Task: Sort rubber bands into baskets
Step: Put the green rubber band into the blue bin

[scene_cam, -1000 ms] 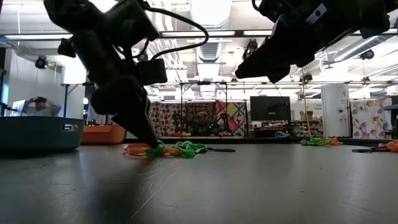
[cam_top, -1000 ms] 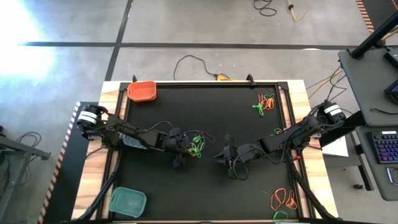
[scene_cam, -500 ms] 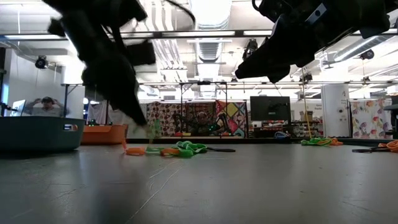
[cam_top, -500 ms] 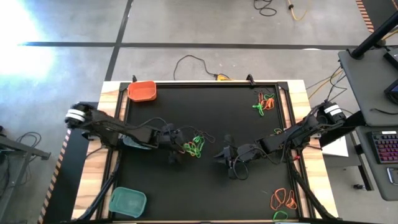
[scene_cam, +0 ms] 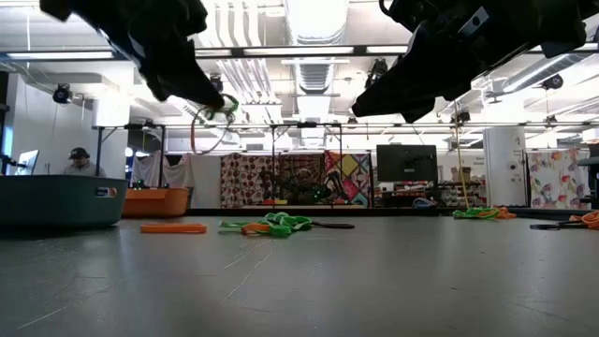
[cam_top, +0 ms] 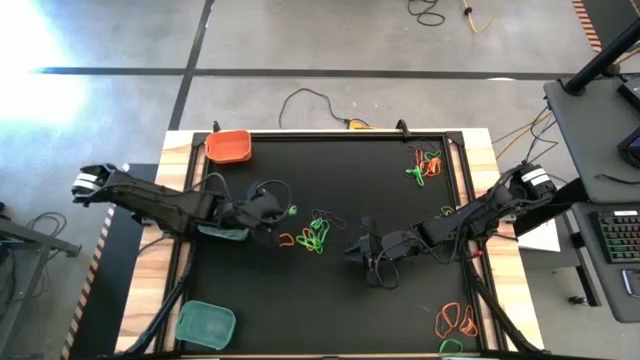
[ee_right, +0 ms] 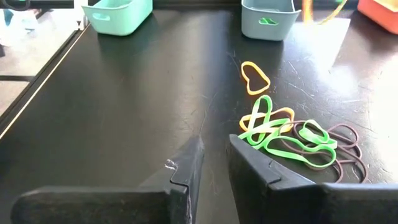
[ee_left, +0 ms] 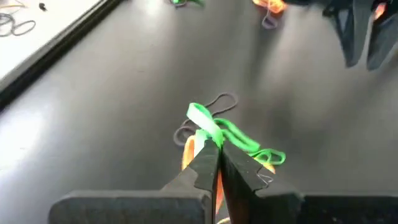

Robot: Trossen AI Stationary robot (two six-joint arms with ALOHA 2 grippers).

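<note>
Aloft, left gripper (ee_left: 217, 151) pinched tight on green rubber band (ee_left: 214, 132); right gripper (ee_right: 214, 146) slightly parted.

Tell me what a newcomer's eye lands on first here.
The left gripper, lifted off the mat near the table's left-middle, is pinched shut on a bright green rubber band that dangles from its tips. Just right of it, a tangle of green, orange and dark bands lies mid-table, with the right gripper hovering beside it.
</note>
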